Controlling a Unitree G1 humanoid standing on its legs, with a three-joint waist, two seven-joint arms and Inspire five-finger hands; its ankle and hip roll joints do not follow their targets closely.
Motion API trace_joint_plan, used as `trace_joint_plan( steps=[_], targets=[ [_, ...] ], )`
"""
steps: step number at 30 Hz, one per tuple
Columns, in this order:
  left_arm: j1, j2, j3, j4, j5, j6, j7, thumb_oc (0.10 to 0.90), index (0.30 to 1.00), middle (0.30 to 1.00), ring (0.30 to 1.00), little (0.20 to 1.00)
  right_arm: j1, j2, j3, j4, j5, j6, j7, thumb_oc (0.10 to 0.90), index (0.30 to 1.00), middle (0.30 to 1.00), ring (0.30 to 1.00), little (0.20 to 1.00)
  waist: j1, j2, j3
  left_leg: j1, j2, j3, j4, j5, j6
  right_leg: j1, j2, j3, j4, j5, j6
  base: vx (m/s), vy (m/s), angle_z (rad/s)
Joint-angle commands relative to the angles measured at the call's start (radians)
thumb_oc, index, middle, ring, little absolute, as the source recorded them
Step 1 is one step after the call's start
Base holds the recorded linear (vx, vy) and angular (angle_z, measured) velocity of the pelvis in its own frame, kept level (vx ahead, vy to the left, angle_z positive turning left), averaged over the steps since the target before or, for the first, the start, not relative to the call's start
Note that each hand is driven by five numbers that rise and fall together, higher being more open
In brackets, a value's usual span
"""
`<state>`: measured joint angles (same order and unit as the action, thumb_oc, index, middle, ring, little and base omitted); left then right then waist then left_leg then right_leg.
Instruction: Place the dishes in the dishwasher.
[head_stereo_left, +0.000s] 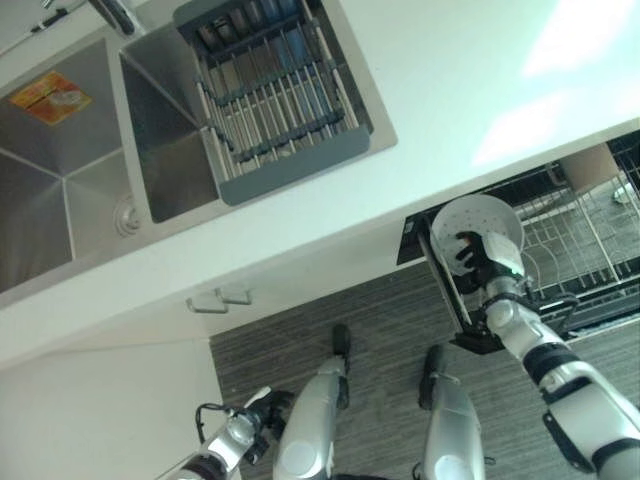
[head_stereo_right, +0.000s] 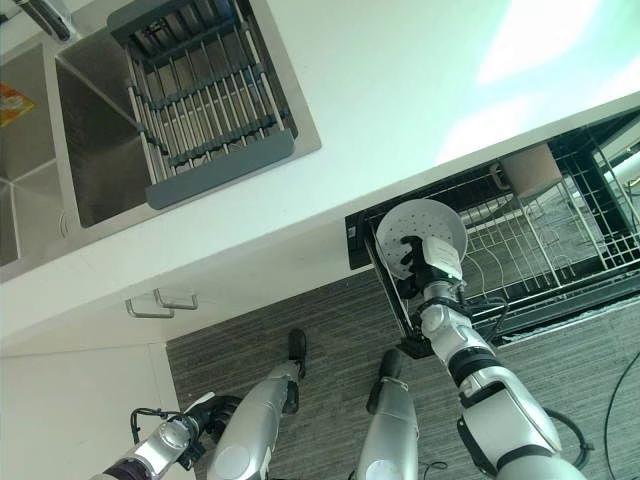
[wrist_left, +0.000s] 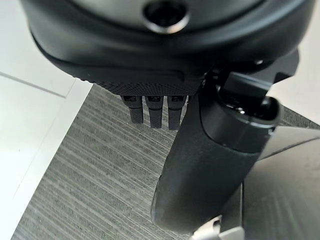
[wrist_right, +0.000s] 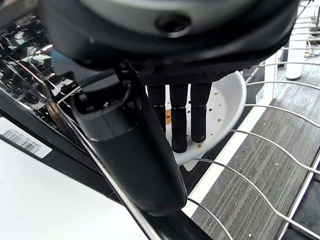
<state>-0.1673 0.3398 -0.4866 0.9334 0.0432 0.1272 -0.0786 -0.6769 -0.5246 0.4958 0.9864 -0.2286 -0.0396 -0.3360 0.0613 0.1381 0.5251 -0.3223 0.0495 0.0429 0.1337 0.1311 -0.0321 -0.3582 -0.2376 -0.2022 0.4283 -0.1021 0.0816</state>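
Observation:
A white plate (head_stereo_left: 492, 218) with small speckles lies nearly flat at the left end of the pulled-out dishwasher rack (head_stereo_left: 585, 240), just under the counter's edge. My right hand (head_stereo_left: 470, 256) is opening on the plate, dark fingers spread over its face and the thumb on the near side. In the right wrist view the fingers (wrist_right: 180, 120) lie against the plate (wrist_right: 227, 97), with rack wires (wrist_right: 260, 190) curving close around. My left hand (head_stereo_left: 252, 420) hangs low over the floor, away from the dishwasher, fingers (wrist_left: 155, 111) relaxed and holding nothing.
The white countertop (head_stereo_left: 450, 90) runs across above the dishwasher. A double steel sink (head_stereo_left: 60, 170) holds a grey dish drainer (head_stereo_left: 270, 100). A beige item (head_stereo_right: 530, 170) stands further along the rack. A cabinet handle (head_stereo_left: 215, 300) sits below the counter, above grey striped floor (head_stereo_left: 300, 330).

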Motion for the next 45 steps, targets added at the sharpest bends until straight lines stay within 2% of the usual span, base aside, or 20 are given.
trace_joint_plan(
  steps=[1, 4, 7, 8, 9, 10, 11, 12, 13, 15, 18, 24, 27, 30, 33, 34, 36, 39, 42, 45],
  targets=[
    [0.014, 0.001, 0.003, -0.018, -0.029, 0.001, -0.012, 0.800, 0.900, 0.900, 0.900, 0.900, 0.090, 0.075, 0.024, 0.032, 0.281, -0.013, 0.087, 0.800, 0.900, 0.900, 0.900, 0.900, 0.019, -0.009, -0.009, 0.006, -0.008, -0.018, 0.166, -0.288, -0.005, 0.055, -0.017, 0.025, -0.128, -0.012, 0.042, 0.00, 0.000, 0.00],
    [0.026, -0.019, 0.010, -0.022, -0.033, 0.017, 0.000, 0.800, 0.900, 0.900, 0.900, 0.900, 0.129, 0.108, -0.074, 0.017, 0.524, 0.002, 0.078, 0.800, 0.900, 0.900, 0.900, 0.900, 0.008, -0.014, -0.016, 0.021, -0.005, -0.015, 0.166, -0.298, -0.005, 0.063, -0.013, 0.032, -0.128, -0.016, 0.039, 0.03, 0.022, 0.00],
    [0.033, -0.042, 0.018, -0.021, -0.046, 0.030, 0.012, 0.800, 0.900, 0.900, 0.900, 0.900, 0.168, 0.122, -0.130, 0.005, 0.561, -0.027, 0.062, 0.800, 0.900, 0.900, 0.900, 0.900, -0.007, -0.012, -0.023, 0.036, -0.002, -0.008, 0.166, -0.304, -0.007, 0.070, -0.009, 0.038, -0.128, -0.021, 0.036, 0.04, 0.070, -0.02],
    [0.040, -0.056, 0.021, -0.019, -0.060, 0.034, 0.020, 0.800, 0.900, 0.900, 0.900, 0.900, 0.192, 0.125, -0.160, -0.024, 0.594, -0.056, 0.025, 0.800, 0.900, 0.900, 0.900, 0.900, -0.020, -0.009, -0.028, 0.050, 0.000, -0.001, 0.166, -0.308, -0.008, 0.081, -0.005, 0.043, -0.128, -0.025, 0.032, 0.09, 0.107, -0.04],
    [0.064, -0.068, 0.033, -0.017, -0.067, 0.032, 0.032, 0.800, 0.900, 0.900, 0.900, 0.900, 0.230, 0.122, -0.190, -0.111, 0.601, -0.154, -0.061, 0.800, 0.900, 0.900, 0.900, 0.900, -0.034, -0.013, -0.039, 0.068, 0.008, 0.013, 0.166, -0.312, -0.009, 0.095, 0.000, 0.049, -0.128, -0.030, 0.029, 0.10, 0.085, -0.01],
    [0.082, -0.072, 0.036, -0.015, -0.071, 0.031, 0.041, 0.800, 0.900, 0.900, 0.900, 0.900, 0.251, 0.117, -0.211, -0.180, 0.594, -0.226, -0.105, 0.800, 0.900, 0.900, 0.900, 0.900, -0.042, -0.017, -0.046, 0.079, 0.013, 0.018, 0.166, -0.315, -0.010, 0.106, 0.006, 0.051, -0.128, -0.034, 0.027, 0.08, 0.028, 0.00],
    [0.089, -0.074, 0.037, -0.012, -0.073, 0.029, 0.043, 0.800, 0.900, 0.900, 0.900, 0.900, 0.259, 0.115, -0.217, -0.211, 0.589, -0.233, -0.114, 0.800, 0.900, 0.900, 0.900, 0.900, -0.045, -0.018, -0.049, 0.084, 0.014, 0.020, 0.166, -0.316, -0.010, 0.110, 0.008, 0.053, -0.128, -0.036, 0.027, 0.06, 0.002, -0.11],
    [0.105, -0.078, 0.046, -0.005, -0.074, 0.024, 0.048, 0.800, 0.900, 0.900, 0.900, 0.900, 0.279, 0.110, -0.233, -0.288, 0.570, -0.303, -0.133, 0.800, 0.900, 0.900, 0.900, 0.900, -0.052, -0.022, -0.054, 0.093, 0.019, 0.024, 0.166, -0.318, -0.010, 0.118, 0.013, 0.057, -0.128, -0.039, 0.025, 0.06, 0.001, -0.21],
    [0.125, -0.081, 0.059, 0.000, -0.072, 0.019, 0.054, 0.800, 0.900, 0.900, 0.900, 0.900, 0.315, 0.098, -0.247, -0.388, 0.495, -0.330, -0.157, 0.800, 0.900, 0.900, 0.900, 0.900, -0.061, -0.028, -0.061, 0.105, 0.022, 0.026, 0.166, -0.320, -0.011, 0.129, 0.018, 0.062, -0.128, -0.044, 0.023, 0.05, -0.008, -0.24],
    [0.158, -0.078, 0.100, 0.005, -0.047, 0.006, 0.054, 0.800, 0.900, 0.900, 0.900, 0.900, 0.369, 0.067, -0.280, -0.557, 0.412, -0.369, -0.181, 0.800, 0.900, 0.900, 0.900, 0.900, -0.074, -0.040, -0.073, 0.123, 0.026, 0.031, 0.166, -0.325, -0.007, 0.144, 0.024, 0.067, -0.128, -0.050, 0.023, 0.05, -0.068, -0.18],
    [0.208, -0.072, 0.165, 0.031, -0.027, -0.011, 0.051, 0.800, 0.900, 0.900, 0.900, 0.900, 0.437, 0.027, -0.367, -0.765, 0.397, -0.423, -0.181, 0.800, 0.900, 0.900, 0.900, 0.900, -0.095, -0.063, -0.101, 0.156, 0.033, 0.043, 0.166, -0.335, -0.006, 0.171, 0.032, 0.075, -0.128, -0.061, 0.023, 0.04, -0.084, -0.11],
    [0.241, -0.087, 0.223, 0.090, -0.007, -0.035, 0.044, 0.800, 0.900, 0.900, 0.900, 0.900, 0.524, 0.007, -0.478, -0.945, 0.462, -0.534, -0.161, 0.800, 0.900, 0.900, 0.900, 0.900, -0.125, -0.083, -0.145, 0.188, 0.044, 0.069, 0.166, -0.349, -0.006, 0.193, 0.042, 0.090, -0.128, -0.071, 0.027, 0.04, -0.035, -0.20],
    [0.259, -0.103, 0.248, 0.136, 0.009, -0.061, 0.040, 0.800, 0.900, 0.900, 0.900, 0.900, 0.576, 0.003, -0.550, -1.070, 0.487, -0.625, -0.143, 0.800, 0.900, 0.900, 0.900, 0.900, -0.141, -0.097, -0.176, 0.232, 0.052, 0.092, 0.166, -0.373, -0.004, 0.227, 0.051, 0.103, -0.128, -0.089, 0.028, 0.07, -0.055, -0.21],
    [0.267, -0.111, 0.267, 0.164, 0.021, -0.070, 0.031, 0.800, 0.900, 0.900, 0.900, 0.900, 0.605, -0.013, -0.613, -1.136, 0.362, -0.650, -0.257, 0.800, 0.900, 0.900, 0.900, 0.900, -0.151, -0.109, -0.198, 0.264, 0.052, 0.102, 0.166, -0.383, 0.002, 0.251, 0.055, 0.113, -0.128, -0.094, 0.027, 0.09, -0.042, -0.27],
    [0.278, -0.107, 0.286, 0.184, 0.034, -0.075, 0.018, 0.800, 0.900, 0.900, 0.900, 0.900, 0.639, -0.039, -0.716, -1.129, 0.250, -0.566, -0.491, 0.800, 0.900, 0.900, 0.900, 0.900, -0.164, -0.121, -0.216, 0.286, 0.057, 0.102, 0.166, -0.384, 0.009, 0.275, 0.063, 0.126, -0.128, -0.095, 0.023, 0.11, -0.040, -0.19],
    [0.282, -0.103, 0.294, 0.186, 0.023, -0.071, 0.007, 0.800, 0.900, 0.900, 0.900, 0.900, 0.656, -0.041, -0.761, -1.113, 0.312, -0.551, -0.507, 0.800, 0.900, 0.900, 0.900, 0.900, -0.171, -0.124, -0.222, 0.289, 0.061, 0.100, 0.166, -0.387, 0.011, 0.281, 0.066, 0.128, -0.128, -0.096, 0.023, 0.09, -0.054, -0.14],
    [0.285, -0.093, 0.318, 0.184, -0.005, -0.051, -0.019, 0.800, 0.900, 0.900, 0.900, 0.900, 0.710, -0.024, -0.857, -1.071, 0.444, -0.592, -0.509, 0.800, 0.900, 0.900, 0.900, 0.900, -0.190, -0.130, -0.223, 0.301, 0.065, 0.092, 0.166, -0.395, 0.015, 0.292, 0.073, 0.138, -0.128, -0.100, 0.023, 0.10, -0.088, -0.15],
    [0.270, -0.069, 0.345, 0.192, -0.005, -0.023, -0.074, 0.800, 0.900, 0.900, 0.900, 0.900, 0.804, 0.009, -0.999, -0.970, 0.360, -0.527, -0.595, 0.800, 0.900, 0.900, 0.900, 0.900, -0.237, -0.136, -0.220, 0.316, 0.071, 0.096, 0.166, -0.406, 0.017, 0.293, 0.082, 0.160, -0.128, -0.103, 0.024, 0.07, -0.063, -0.14],
    [0.221, -0.063, 0.305, 0.216, -0.084, -0.042, -0.085, 0.800, 0.900, 0.900, 0.900, 0.900, 0.845, 0.013, -1.094, -0.622, 0.488, -0.505, -0.563, 0.800, 0.900, 0.900, 0.900, 0.900, -0.263, -0.130, -0.217, 0.316, 0.077, 0.094, 0.166, -0.407, 0.007, 0.286, 0.092, 0.170, -0.128, -0.100, 0.023, 0.08, -0.018, -0.28],
    [0.174, -0.058, 0.247, 0.206, -0.132, -0.035, -0.071, 0.800, 0.900, 0.900, 0.900, 0.900, 0.813, 0.010, -1.039, -0.275, 0.531, -0.542, -0.467, 0.800, 0.900, 0.900, 0.900, 0.900, -0.246, -0.113, -0.188, 0.299, 0.075, 0.068, 0.166, -0.392, 0.002, 0.280, 0.096, 0.165, -0.128, -0.097, 0.008, 0.03, -0.017, -0.03]
  ],
)
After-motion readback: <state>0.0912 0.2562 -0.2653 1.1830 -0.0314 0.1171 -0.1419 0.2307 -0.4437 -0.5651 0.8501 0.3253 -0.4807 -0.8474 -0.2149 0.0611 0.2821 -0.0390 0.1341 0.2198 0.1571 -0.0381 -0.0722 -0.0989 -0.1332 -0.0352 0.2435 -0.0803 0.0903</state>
